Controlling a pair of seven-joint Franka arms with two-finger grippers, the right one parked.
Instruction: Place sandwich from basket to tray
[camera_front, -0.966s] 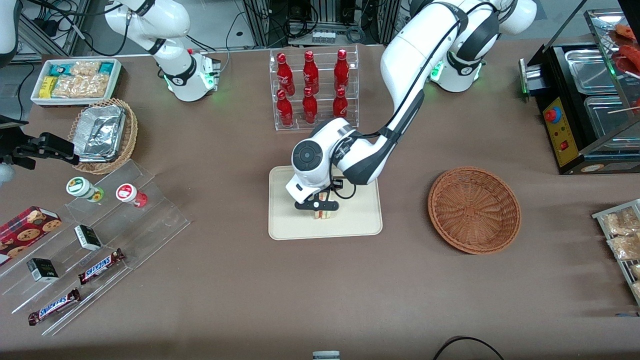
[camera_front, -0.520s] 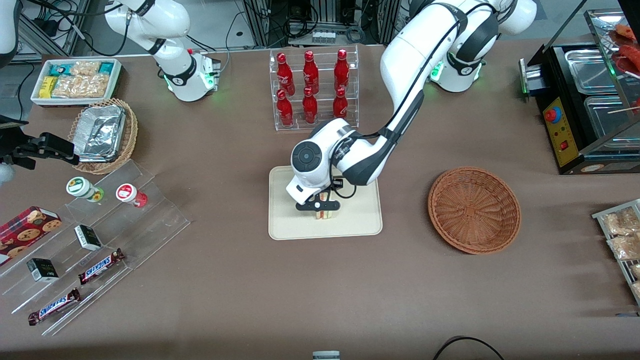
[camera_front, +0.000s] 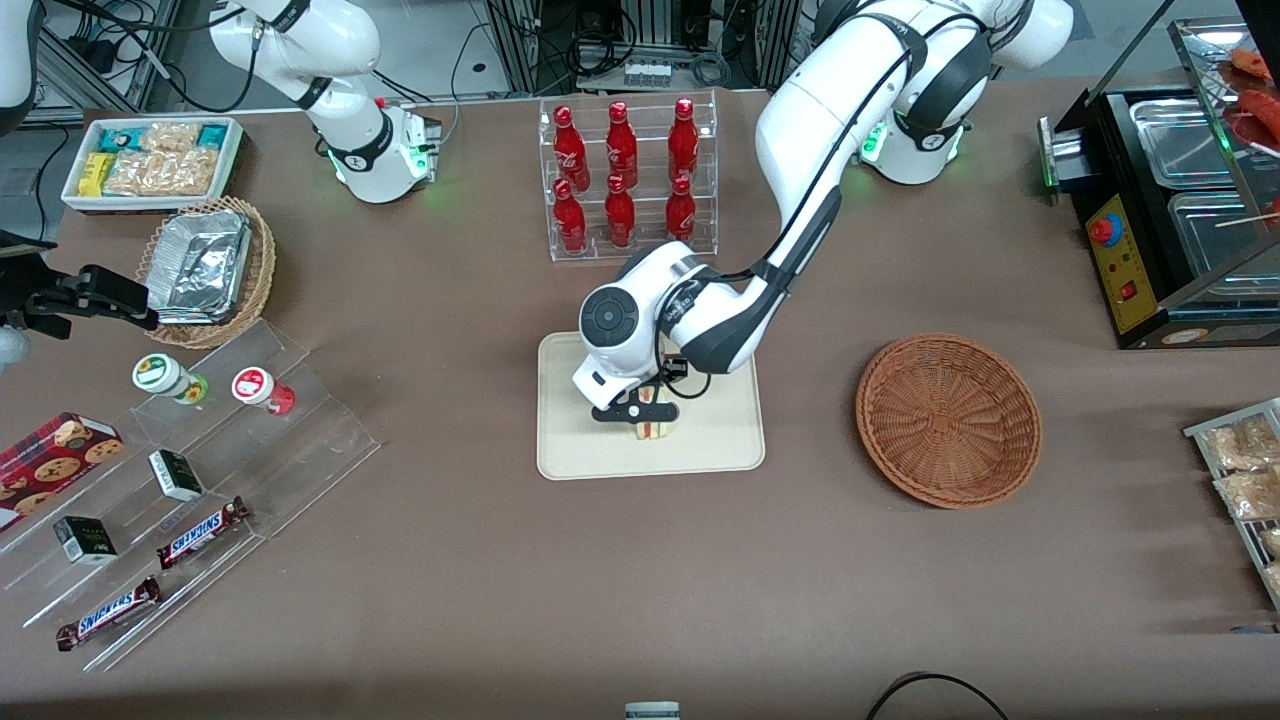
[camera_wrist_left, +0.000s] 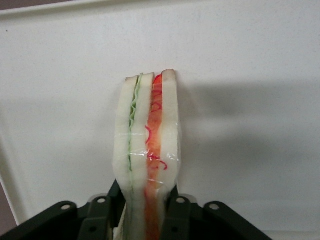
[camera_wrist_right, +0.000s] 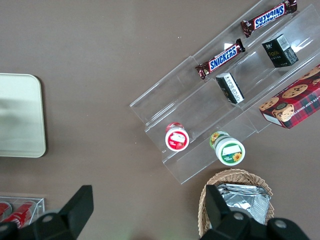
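Observation:
The sandwich (camera_front: 653, 429) is a cream wedge with green and red filling layers, wrapped in clear film. It stands on edge over the middle of the cream-beige tray (camera_front: 590, 455). My left gripper (camera_front: 640, 411) is directly above it and shut on it. In the left wrist view, the black fingers (camera_wrist_left: 178, 216) press both bread faces of the sandwich (camera_wrist_left: 147, 140), which is pinched narrower between them, with the tray (camera_wrist_left: 250, 75) beneath. I cannot tell whether the sandwich touches the tray. The reddish-brown basket (camera_front: 948, 420) sits empty, toward the working arm's end of the table.
A clear rack of red bottles (camera_front: 625, 180) stands just farther from the front camera than the tray. Toward the parked arm's end are an acrylic step shelf (camera_front: 200, 470) with snacks and a tan basket of foil containers (camera_front: 205, 270). A black food warmer (camera_front: 1170, 200) is at the working arm's end.
The working arm's upper links have shifted slightly. The gripper and the sandwich stay at almost the same spot over the tray.

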